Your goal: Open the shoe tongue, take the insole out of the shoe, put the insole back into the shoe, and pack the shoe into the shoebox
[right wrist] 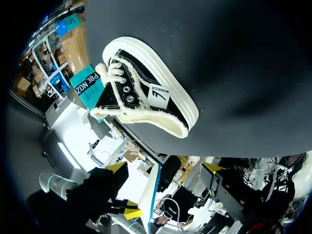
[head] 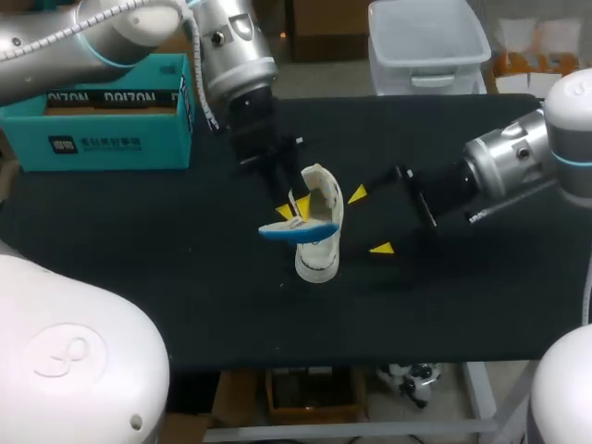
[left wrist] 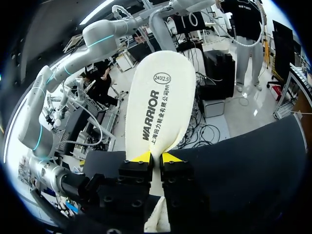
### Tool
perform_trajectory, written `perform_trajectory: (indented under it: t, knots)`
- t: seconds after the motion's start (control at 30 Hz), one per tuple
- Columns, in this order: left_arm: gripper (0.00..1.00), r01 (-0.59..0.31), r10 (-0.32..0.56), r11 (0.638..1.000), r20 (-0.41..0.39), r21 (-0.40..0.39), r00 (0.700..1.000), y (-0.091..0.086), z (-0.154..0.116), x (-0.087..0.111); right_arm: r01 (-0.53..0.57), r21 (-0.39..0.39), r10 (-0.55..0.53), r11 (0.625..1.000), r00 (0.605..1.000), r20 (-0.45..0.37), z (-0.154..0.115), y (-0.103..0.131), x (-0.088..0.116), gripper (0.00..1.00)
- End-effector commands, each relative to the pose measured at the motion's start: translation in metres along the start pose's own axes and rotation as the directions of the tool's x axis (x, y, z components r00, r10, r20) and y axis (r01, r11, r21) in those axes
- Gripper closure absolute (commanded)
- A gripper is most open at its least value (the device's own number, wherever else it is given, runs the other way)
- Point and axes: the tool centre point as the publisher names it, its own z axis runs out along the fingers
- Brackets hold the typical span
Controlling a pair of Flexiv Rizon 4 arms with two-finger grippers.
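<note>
Insole: cream face with print, blue edge. It is out of the shoe, pinched at one end between the left gripper's yellow tips, at frame centre in the head view.
Shoe: just beside the insole, black canvas with cream sole and laces, standing upright on its sole.
Table: black, matte surface.
Right gripper: fingers spread wide, holding nothing, right of the shoe.
Shoebox: teal, open-topped, upper left.

Dark lettering and a circled number stand on the insole, white print on the shoebox.
</note>
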Motion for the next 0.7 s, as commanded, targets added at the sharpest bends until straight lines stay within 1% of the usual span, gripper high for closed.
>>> perform_trajectory:
  t: [0.03,0.13,0.27,0.43,0.47,0.5,0.53,0.57,0.7]
  knots:
    - [1.0,-0.023,0.025,0.96,0.003,-0.278,1.0,-0.005,0.011,0.003,0.031,0.0,-0.031,1.0,0.997,-0.076,0.011,-0.003,-0.01,0.0]
    - [1.0,-0.039,0.039,0.946,-0.007,-0.322,0.999,-0.003,0.016,0.005,0.046,-0.013,-0.047,0.999,0.994,-0.099,0.013,-0.006,-0.009,0.0]
    - [1.0,-0.057,0.053,0.935,-0.023,-0.351,0.998,0.001,0.021,0.006,0.071,-0.008,-0.072,0.997,0.99,-0.124,0.017,-0.008,-0.004,0.0]
    - [1.0,-0.065,0.055,0.917,-0.036,-0.393,0.998,0.012,0.027,0.007,0.086,0.009,-0.084,0.996,0.985,-0.148,0.021,-0.007,0.0,0.0]
    - [1.0,-0.066,0.056,0.917,-0.037,-0.394,0.998,0.014,0.027,0.007,0.086,0.014,-0.083,0.996,0.985,-0.154,0.021,-0.007,0.0,0.08]
    - [1.0,-0.072,0.062,0.915,-0.038,-0.397,0.997,0.015,0.028,0.008,0.085,0.023,-0.08,0.996,0.984,-0.162,0.022,-0.006,0.0,0.13]
    - [1.0,-0.074,0.063,0.912,-0.04,-0.402,0.997,0.018,0.029,0.008,0.077,0.033,-0.07,0.997,0.984,-0.166,0.022,-0.004,0.0,0.29]
    - [1.0,-0.075,0.064,0.911,-0.04,-0.405,0.997,0.02,0.031,0.009,0.075,0.034,-0.069,0.997,0.984,-0.167,0.023,-0.003,0.0,0.35]
    - [1.0,-0.081,0.07,0.916,-0.041,-0.394,0.997,0.028,0.035,0.009,0.068,0.046,-0.06,0.997,0.984,-0.17,0.027,0.003,0.004,0.46]
